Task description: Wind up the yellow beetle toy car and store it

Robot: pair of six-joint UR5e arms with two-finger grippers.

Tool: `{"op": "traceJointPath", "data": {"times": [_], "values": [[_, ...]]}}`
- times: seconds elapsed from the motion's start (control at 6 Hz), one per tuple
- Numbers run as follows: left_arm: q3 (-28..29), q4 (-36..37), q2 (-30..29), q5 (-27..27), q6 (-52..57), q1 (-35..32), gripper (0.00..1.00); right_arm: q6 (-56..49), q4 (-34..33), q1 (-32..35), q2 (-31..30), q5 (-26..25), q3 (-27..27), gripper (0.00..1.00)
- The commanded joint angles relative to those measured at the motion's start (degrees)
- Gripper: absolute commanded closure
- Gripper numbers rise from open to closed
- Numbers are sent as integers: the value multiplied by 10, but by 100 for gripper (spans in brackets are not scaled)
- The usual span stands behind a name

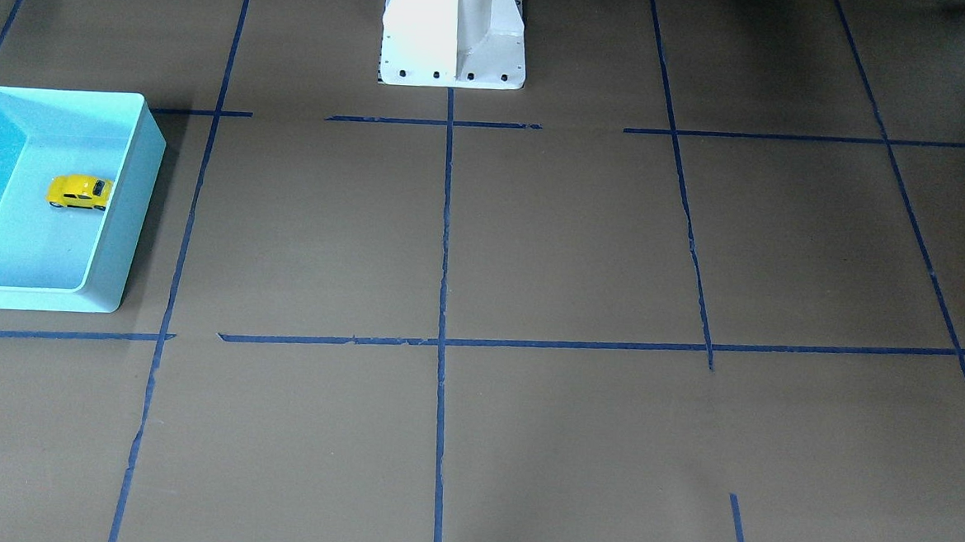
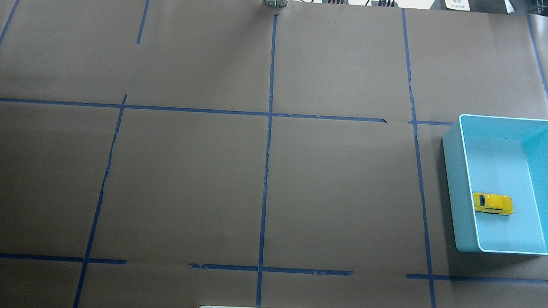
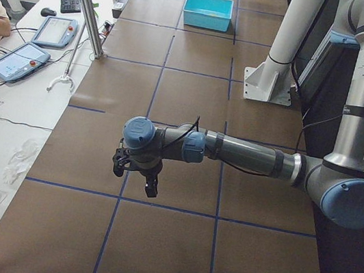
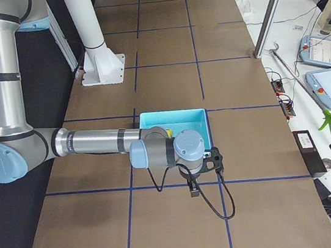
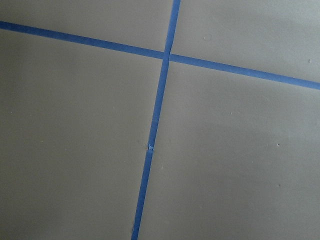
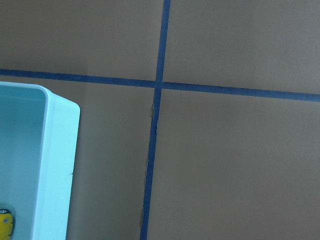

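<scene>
Since yellow beetle toy car sits upright inside light blue bin, just beside right gripper, storing looks done; winding unconfirmed. If regrasp needed: descend straight, pinch car's sides, mind near bin wall. Jaw state, both grippers: cannot tell. Left gripper well apart from bin, over table; room around it looks wide.

Even, fairly bright room light falls on the brown paper-covered counter. The light blue rectangular plastic bin throws a soft, dark shadow just beside its wall on the side toward the white metal robot pedestal, which is blown out to glaring white. The front-facing view's corner farthest from the bin darkens. The left wrist view looks pale and washed out.
</scene>
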Motion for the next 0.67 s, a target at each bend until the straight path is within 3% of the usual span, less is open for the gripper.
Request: {"op": "traceJointPath", "data": {"times": [0.0,0.33,0.5], "values": [[0,0,1,0,-1,0,0,47,6,-5,0,-12,5,0],[1,0,1,0,-1,0,0,65,-2,-10,-2,-20,10,0],[0,0,1,0,-1,0,0,64,-50,-9,-1,-21,35,0]]}}
